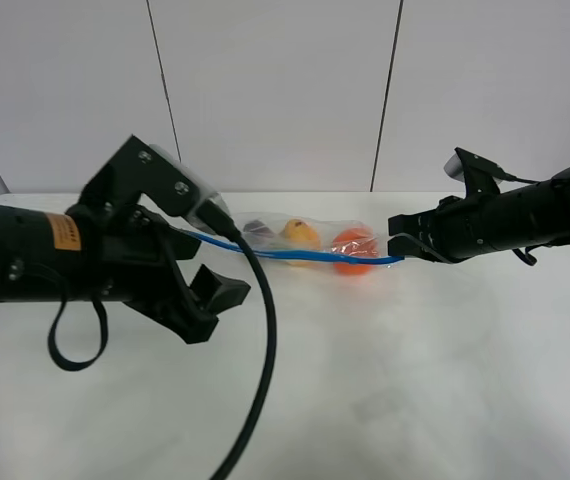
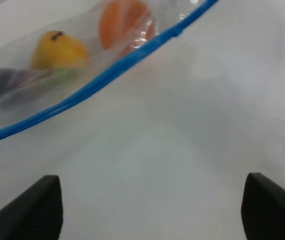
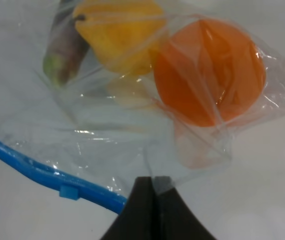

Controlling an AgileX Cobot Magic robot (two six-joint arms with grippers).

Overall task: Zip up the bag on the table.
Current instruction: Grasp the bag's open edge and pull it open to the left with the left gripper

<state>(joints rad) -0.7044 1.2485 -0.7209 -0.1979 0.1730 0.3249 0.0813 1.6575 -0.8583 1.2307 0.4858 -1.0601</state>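
Note:
The clear plastic bag (image 1: 300,238) lies at the back middle of the white table (image 1: 425,380). An orange fruit (image 1: 353,248), a yellow fruit (image 1: 300,234) and a purple one show through it. Its blue zipper strip (image 1: 285,255) runs along the near edge, lifted at the right end. My right gripper (image 1: 397,250) is shut on the bag's right end beside the strip; in the right wrist view its fingers (image 3: 155,205) pinch the plastic, and a small blue slider tab (image 3: 68,192) sits on the strip. My left gripper (image 1: 220,262) is open and empty, just short of the strip's left part (image 2: 97,80).
A black cable (image 1: 262,380) hangs from the left arm across the front of the table. A black strap loop (image 1: 73,345) dangles under that arm. A white panelled wall (image 1: 275,90) stands behind the table.

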